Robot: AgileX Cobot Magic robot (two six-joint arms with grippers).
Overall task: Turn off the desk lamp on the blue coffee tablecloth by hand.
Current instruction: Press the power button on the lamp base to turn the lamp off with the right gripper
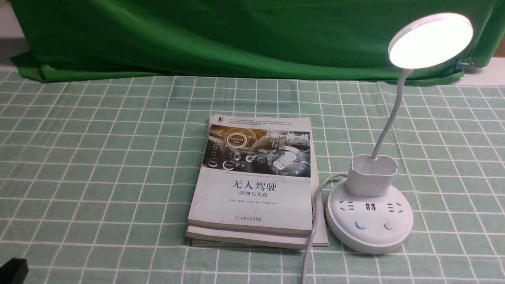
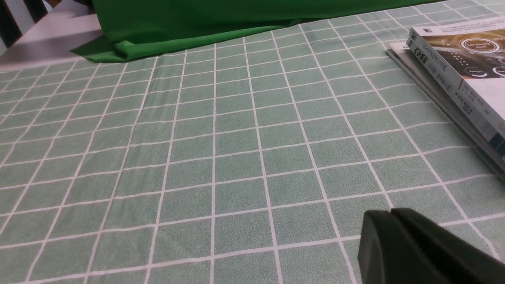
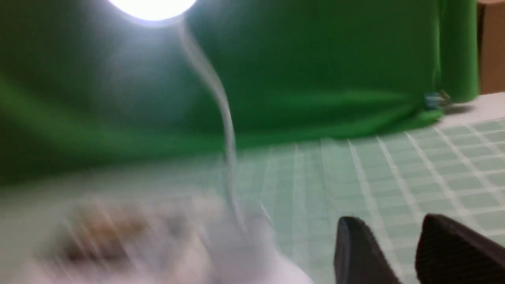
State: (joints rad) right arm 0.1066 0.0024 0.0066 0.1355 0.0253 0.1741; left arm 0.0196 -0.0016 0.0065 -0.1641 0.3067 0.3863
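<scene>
While desk lamp (image 1: 369, 236) glows beyond parted right gripper (image 3: 390, 224) | likely light, tippy: press base button (image 1: 361, 225) | left gripper (image 2: 391, 215) clenched

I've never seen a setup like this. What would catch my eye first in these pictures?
The desk lamp on the right, surely: its round head glows bright white against the dark green backdrop. Next comes the stack of books, lying flat in the middle of the checked tablecloth, just left of the lamp.
</scene>
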